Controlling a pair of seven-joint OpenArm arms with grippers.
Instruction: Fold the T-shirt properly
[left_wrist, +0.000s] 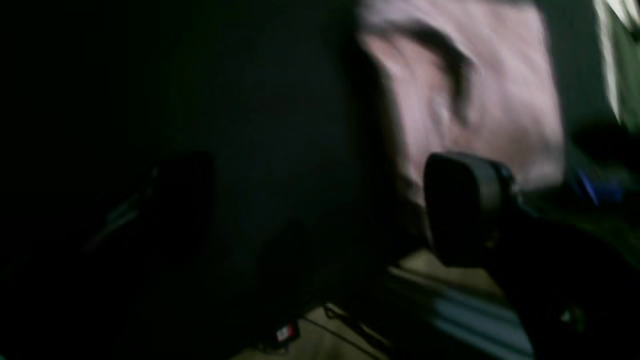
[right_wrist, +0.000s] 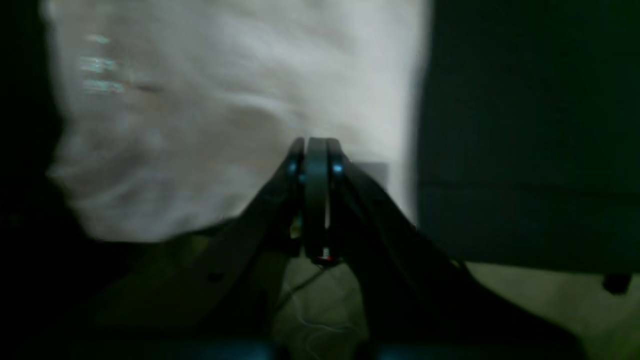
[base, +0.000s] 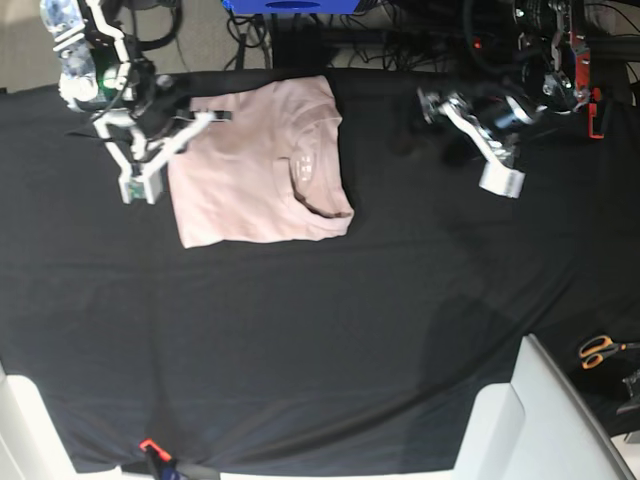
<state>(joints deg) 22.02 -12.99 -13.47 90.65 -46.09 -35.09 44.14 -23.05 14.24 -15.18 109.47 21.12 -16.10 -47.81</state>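
Looking through the left wrist view, you have the left gripper's jaws spread, the T-shirt partly behind one finger. In the right wrist view, your right gripper is clenched before the shirt. The base view shows the shirt, partly folded, on the black cloth.

left wrist view: everything is smeared by blur; I can't make out the shirt's folds, and the top edge cuts it off.
right wrist view: shirt blurred again and cut by the top edge; my right gripper hides part of it.
left gripper: its fingers sink into the dark in the left wrist view, outlines soft.
scissors: cut off by the base view's right edge.
blue thing: cropped at the top, I can't tell what.
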